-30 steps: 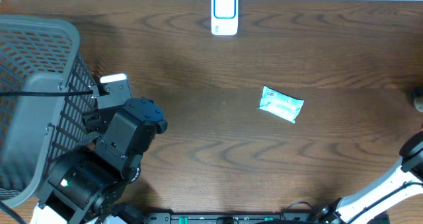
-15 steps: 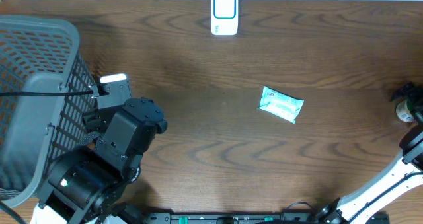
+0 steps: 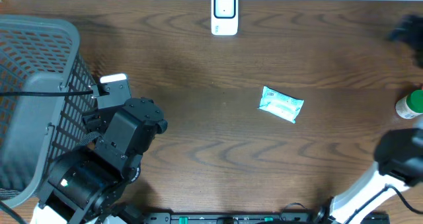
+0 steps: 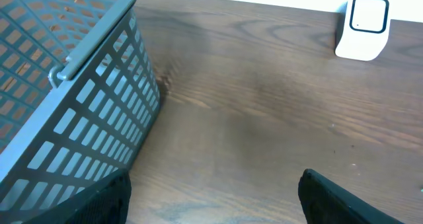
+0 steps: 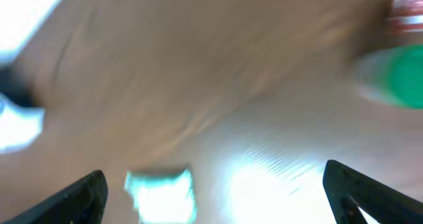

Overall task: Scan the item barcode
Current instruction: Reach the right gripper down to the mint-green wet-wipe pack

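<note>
The item, a light blue and white packet (image 3: 281, 105), lies flat on the brown table right of centre. It appears blurred in the right wrist view (image 5: 160, 194). The white scanner (image 3: 225, 14) stands at the far edge, and the left wrist view shows it too (image 4: 362, 27). My left gripper (image 4: 215, 181) is open over bare wood beside the basket, with nothing between its fingers. My right gripper (image 5: 215, 174) is open and empty, with the packet low in its wrist view. In the overhead view it is only a dark blur (image 3: 404, 31) at the far right.
A grey mesh basket (image 3: 33, 98) fills the left side, right beside the left arm (image 3: 129, 135). A green-capped bottle (image 3: 411, 105) stands at the right edge, also blurred in the right wrist view (image 5: 396, 85). The right arm (image 3: 403, 154) rises from the front right corner.
The right gripper has left the green-capped bottle and swung toward the far right; its jaws are wider. The bottle stays at the right edge. Left arm and packet have not moved.
</note>
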`<state>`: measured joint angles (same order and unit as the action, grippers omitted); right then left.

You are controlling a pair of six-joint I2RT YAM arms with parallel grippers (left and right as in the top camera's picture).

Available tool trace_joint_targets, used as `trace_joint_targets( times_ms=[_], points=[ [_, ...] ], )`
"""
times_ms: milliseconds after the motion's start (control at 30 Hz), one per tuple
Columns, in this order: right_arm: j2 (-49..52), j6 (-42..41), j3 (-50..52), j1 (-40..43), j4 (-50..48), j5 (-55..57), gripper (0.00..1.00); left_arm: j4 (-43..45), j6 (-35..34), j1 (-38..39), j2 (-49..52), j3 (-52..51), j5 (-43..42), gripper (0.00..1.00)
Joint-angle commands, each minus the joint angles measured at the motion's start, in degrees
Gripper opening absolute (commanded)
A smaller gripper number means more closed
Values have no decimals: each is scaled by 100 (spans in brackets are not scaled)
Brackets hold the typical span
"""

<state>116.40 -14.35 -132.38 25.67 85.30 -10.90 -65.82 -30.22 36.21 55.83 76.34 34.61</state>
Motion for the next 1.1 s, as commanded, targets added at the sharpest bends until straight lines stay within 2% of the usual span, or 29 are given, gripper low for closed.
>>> trace_joint_targets(
  times_ms=[0, 167, 300, 400, 633, 867, 967, 1067],
  points=[
    [339, 1119, 490, -944, 457, -874, 99, -15, -55, -9, -11, 0, 31, 81],
    [365, 1902, 1821, -1797, 350, -1220, 99, -15, -55, -9, -11, 0, 31, 81],
    [374, 2529, 2988, -2124, -444, -1652, 99, -15, -55, -9, -11, 0, 31, 81],
    [374, 3095, 3447, -2243, -962, -1834, 99, -15, -55, -9, -11, 0, 31, 81],
    [396, 4367, 3731, -2396, -1523, -1574, 99, -15, -55, -9, -11, 0, 31, 81],
    [868, 4660, 3742, -2385, -1574, -1305, 98, -15, -55, -9, -11, 0, 31, 81],
    [1189, 4666, 3746, -2391, -1495, -1294, 94, -15, -55, -9, -11, 0, 31, 81],
    [1502, 4830, 3746, -2385, -1270, -1182, 79, -15, -55, -9, -11, 0, 31, 82]
  ],
)
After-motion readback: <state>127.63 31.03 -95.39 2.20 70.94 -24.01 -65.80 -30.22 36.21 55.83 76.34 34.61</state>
